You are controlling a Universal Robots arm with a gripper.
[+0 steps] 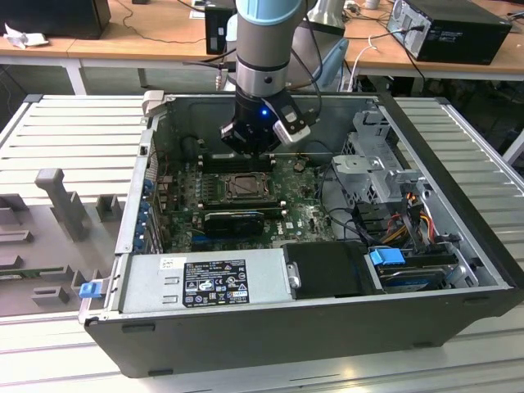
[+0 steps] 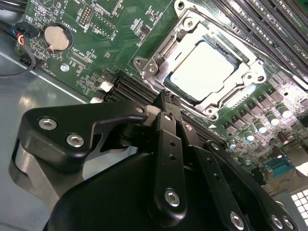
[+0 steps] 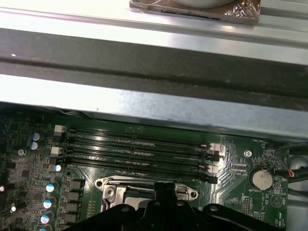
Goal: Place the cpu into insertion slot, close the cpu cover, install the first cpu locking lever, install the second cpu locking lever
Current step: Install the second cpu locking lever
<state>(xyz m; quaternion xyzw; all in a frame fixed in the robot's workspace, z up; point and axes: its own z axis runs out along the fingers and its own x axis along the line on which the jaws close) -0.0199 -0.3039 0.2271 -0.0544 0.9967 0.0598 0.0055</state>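
Note:
The cpu [image 2: 202,70] lies flat in the insertion slot [image 1: 243,187], its pale metal top showing through the window of the cpu cover [image 2: 156,57], which lies down over it. In the second wrist view my gripper [image 2: 166,97] is shut with nothing between its fingers, its tip just off the socket's edge nearest the black memory slots. The exterior view has the gripper [image 1: 250,153] hanging low over the far side of the socket. The first wrist view catches the socket's silvery rim [image 3: 108,185] right beside the fingertip [image 3: 163,188]. I cannot tell how the locking levers stand.
Long black memory slots [image 3: 139,151] run beside the socket, under the case wall [image 3: 144,106]. A black expansion card [image 1: 233,221] lies in front of the socket, a power supply [image 1: 205,282] nearer still. A drive cage [image 1: 377,168] and cables stand at the exterior view's right. A coin battery [image 2: 54,37] sits on the board.

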